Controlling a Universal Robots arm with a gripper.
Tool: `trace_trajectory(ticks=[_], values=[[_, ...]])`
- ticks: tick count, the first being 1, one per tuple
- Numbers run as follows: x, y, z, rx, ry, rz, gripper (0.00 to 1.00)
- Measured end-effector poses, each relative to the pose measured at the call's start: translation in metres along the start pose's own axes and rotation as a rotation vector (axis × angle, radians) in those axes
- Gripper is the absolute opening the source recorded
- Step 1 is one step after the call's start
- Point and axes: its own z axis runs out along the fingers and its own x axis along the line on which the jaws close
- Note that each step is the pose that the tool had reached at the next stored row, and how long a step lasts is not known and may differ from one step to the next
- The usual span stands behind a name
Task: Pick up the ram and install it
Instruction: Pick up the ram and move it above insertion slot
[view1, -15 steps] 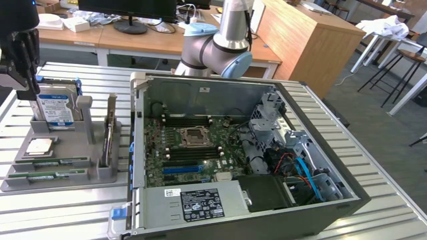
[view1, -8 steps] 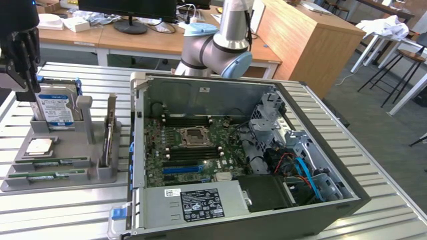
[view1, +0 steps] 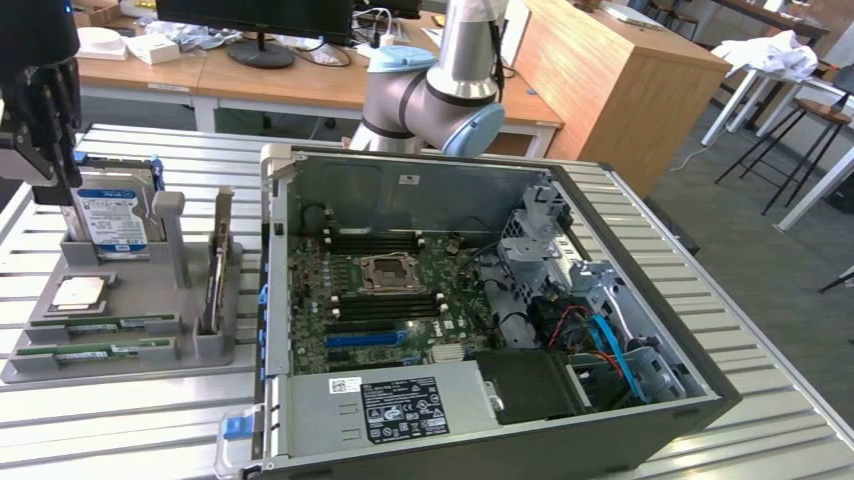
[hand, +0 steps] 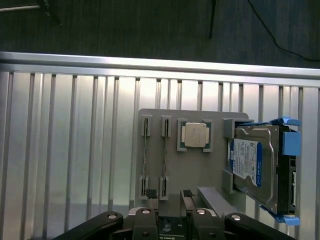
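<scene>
Ram (hand: 163, 157) (view1: 100, 325): two green sticks side by side in slots of grey holder tray (hand: 200, 170), beside processor chip (hand: 195, 136) and hard drive (hand: 250, 165). Gripper (hand: 170, 200) (view1: 51, 170) hangs above tray, jaws spread, holding nothing; stick ends just beyond fingertips (hand: 152, 200), untouched.

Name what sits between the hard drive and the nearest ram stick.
The square silver processor, seated in the grey holder between the hard drive and that ram stick, as the wrist view shows.

Two green ram sticks (view1: 114, 349) lie slotted in the holder (view1: 140, 295)
</scene>
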Motion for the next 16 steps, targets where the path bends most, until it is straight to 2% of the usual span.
trace_trajectory(ticks=[16], values=[[0.000,-0.0006,0.0151,0.0001,0.0000,0.000,0.31]])
